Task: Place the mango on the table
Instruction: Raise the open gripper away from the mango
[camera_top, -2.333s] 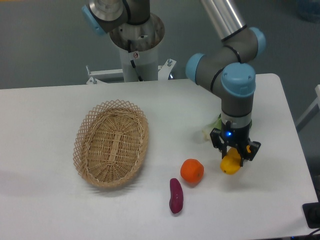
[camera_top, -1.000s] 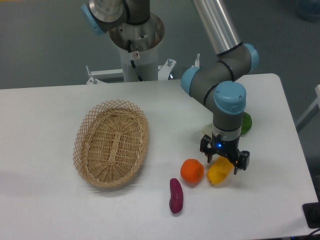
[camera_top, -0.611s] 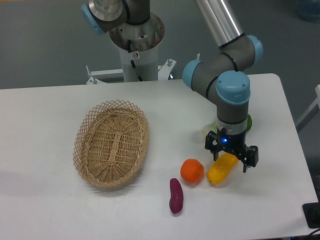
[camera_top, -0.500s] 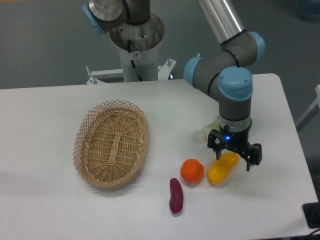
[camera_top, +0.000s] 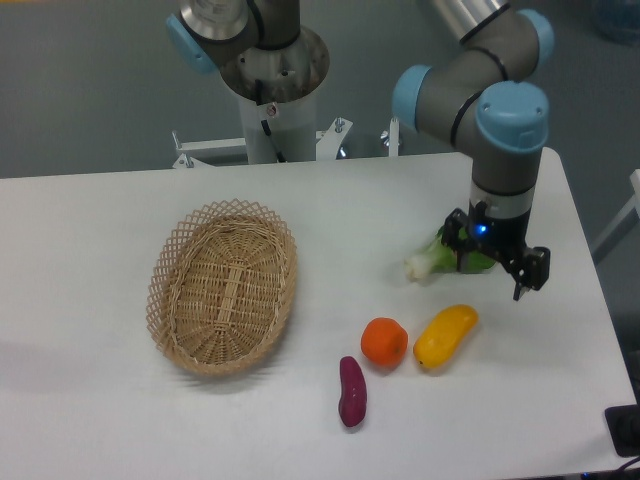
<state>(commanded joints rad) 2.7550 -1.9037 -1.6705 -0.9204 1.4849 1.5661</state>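
Observation:
The yellow mango (camera_top: 445, 335) lies on the white table (camera_top: 90, 400), just right of the orange, with nothing holding it. My gripper (camera_top: 497, 270) hangs open and empty above and to the right of the mango, over the green vegetable. Its jaws stand apart, clear of the fruit.
A round orange (camera_top: 384, 342) sits left of the mango, and a purple sweet potato (camera_top: 352, 391) lies in front of it. A green vegetable with a white stalk (camera_top: 428, 259) lies partly behind the gripper. A wicker basket (camera_top: 224, 285) stands at the left. The robot base (camera_top: 272, 80) is at the back.
The gripper set the mango down beside the orange, opened, and has risen up and to the right away from it. The mango stays lying on the table.

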